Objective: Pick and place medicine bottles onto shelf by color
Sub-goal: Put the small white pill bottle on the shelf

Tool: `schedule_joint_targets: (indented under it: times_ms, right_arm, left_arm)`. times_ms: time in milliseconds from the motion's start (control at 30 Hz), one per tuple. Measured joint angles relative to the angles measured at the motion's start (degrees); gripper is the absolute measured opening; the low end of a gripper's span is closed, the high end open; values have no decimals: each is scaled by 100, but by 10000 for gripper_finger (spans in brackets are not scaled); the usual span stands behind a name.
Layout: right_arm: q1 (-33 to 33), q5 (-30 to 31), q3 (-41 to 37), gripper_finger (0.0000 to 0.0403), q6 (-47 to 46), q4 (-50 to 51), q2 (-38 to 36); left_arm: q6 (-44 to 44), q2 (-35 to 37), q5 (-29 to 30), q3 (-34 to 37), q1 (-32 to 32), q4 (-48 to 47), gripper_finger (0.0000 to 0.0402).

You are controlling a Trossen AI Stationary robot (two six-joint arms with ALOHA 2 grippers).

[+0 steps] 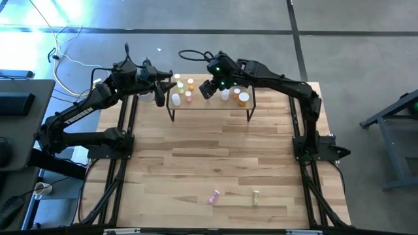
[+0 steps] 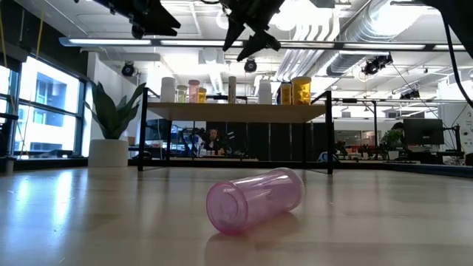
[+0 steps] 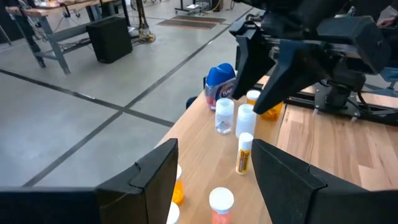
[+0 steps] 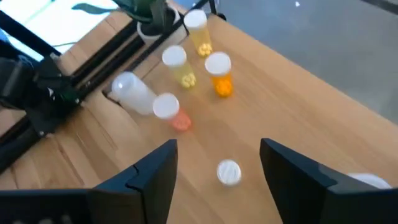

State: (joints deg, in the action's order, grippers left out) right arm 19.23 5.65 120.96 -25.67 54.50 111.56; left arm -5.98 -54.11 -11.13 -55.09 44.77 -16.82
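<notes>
The table [image 1: 215, 163] is a light-wood plank top on a grey concrete floor. In the low view the room behind is an open workshop with ceiling ducts, strip lights, windows on the left, and a person seated at desks far back. A potted plant [image 2: 111, 122] in a white pot stands on the table's far left.

The shelf [image 1: 210, 106], a small light-wood board on thin black legs, stands at the far middle of the table. It carries the gathered medicine bottles: on its left part, four upright white-capped bottles [image 4: 186, 59] with yellow, orange and reddish contents, and a clear bottle [image 4: 132, 93] standing just beside them. On its right part stand two more white-capped bottles [image 3: 233, 115], an amber bottle [image 2: 301, 90] and a larger blue bottle [image 3: 219, 84] at the far edge. A small white-capped bottle [image 4: 229, 172] stands alone mid-shelf.

The right gripper [image 1: 209, 88] hangs above the middle of the shelf, fingers spread apart and empty, directly over the lone bottle without touching it. The left gripper [image 1: 159, 98] hovers at the shelf's left end, fingers also apart and holding nothing.

The near half of the table is mostly bare. A pink bottle [image 2: 255, 198] lies on its side near the front edge, closed base toward the low camera, and a yellow-green bottle [image 1: 255, 197] lies just to its right, well apart from the shelf.
</notes>
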Motion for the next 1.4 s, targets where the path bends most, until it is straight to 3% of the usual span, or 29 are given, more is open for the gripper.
schedule_joint_targets:
  times_ms: [367,1100,1400]
  right_arm:
    - [-57,26,1,205,-562,357,293]
    - [-86,289,1,203,-495,485,631]
    - [-83,288,1,147,-538,481,630]
  left_arm:
    - [129,0,71,0,0,-19,193]
    - [140,0,282,0,-3,-13,193]
    - [131,0,290,0,-4,-13,193]
